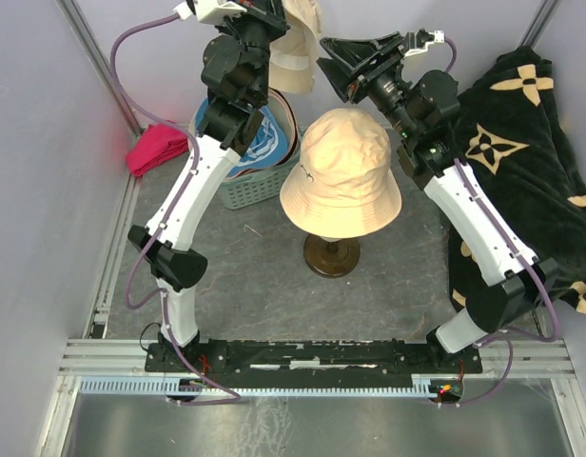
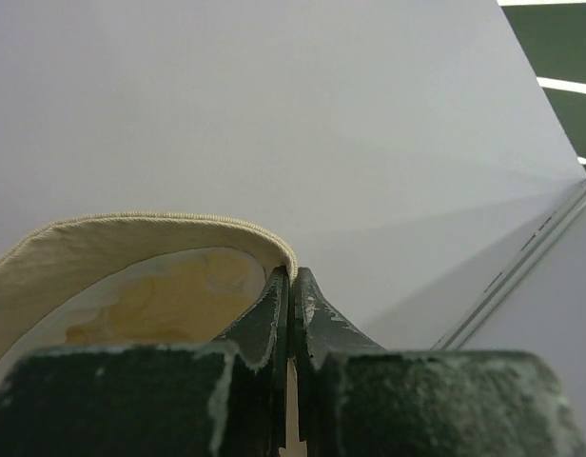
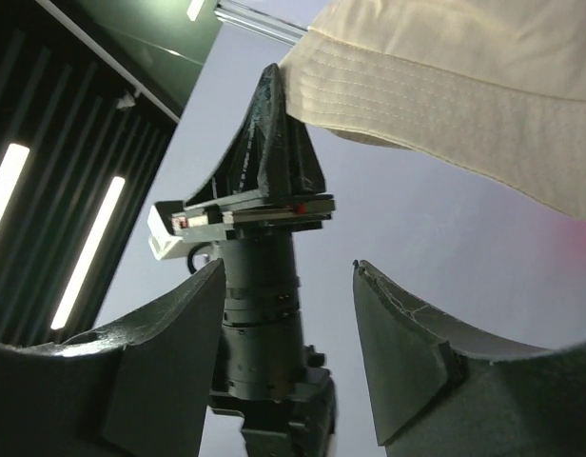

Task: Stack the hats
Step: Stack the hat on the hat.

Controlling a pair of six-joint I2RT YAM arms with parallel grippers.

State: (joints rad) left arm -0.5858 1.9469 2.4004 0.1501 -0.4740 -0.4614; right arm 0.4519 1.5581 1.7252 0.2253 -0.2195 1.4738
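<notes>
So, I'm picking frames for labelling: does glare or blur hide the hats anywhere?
Top external: even light, tan hat sharp, magenta cloth oversaturated. Left wrist: brim of the cream hat clear, left gripper soft at its base. Right wrist: ceiling strip lights blown out, yet that hat's stitching legible.

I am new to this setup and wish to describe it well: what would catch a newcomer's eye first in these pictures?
First, the tan bucket hat on a dark stand in the centre. Next, the cream hat held up at the far side, its brim pinched in the left arm's shut jaws, the right arm's open jaws beside it. A black cloth with beige flower marks lies at the right.
</notes>
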